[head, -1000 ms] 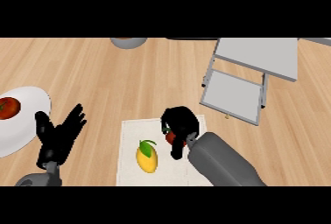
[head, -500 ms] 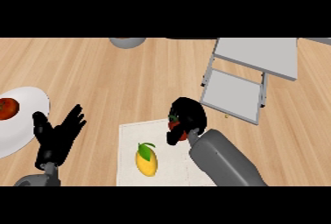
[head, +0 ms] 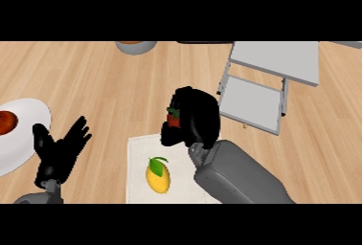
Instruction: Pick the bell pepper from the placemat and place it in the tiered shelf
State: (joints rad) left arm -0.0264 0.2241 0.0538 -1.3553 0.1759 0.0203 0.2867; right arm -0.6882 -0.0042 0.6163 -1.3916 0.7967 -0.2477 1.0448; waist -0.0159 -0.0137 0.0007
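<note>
the right hand is curling its fingers around the bell pepper, and only a small red patch with a bit of green stem is showing between the black fingers and the palm. the pepper is sitting in that hand above the far edge of the placemat, off the cloth as far as the head view is showing, though the hand is hiding most of it.

judging by this, the pick is done: the pepper is in the hand and is no longer lying on the mat. what is left is the carry and the placing. the tiered shelf is standing just beyond and to the right of the hand, with its lower grey tray near the knuckles and its upper tray farther back; the pepper is not over either tray yet. the hand is probably needing to travel right and away, then open above a tray.

a yellow mango with a green leaf is lying on the placemat near the grey forearm. the left hand is resting at the lower left of the view with its fingers spread and straight, holding nothing. beside it a white plate is carrying something red at the left edge of the wooden desk.
</note>
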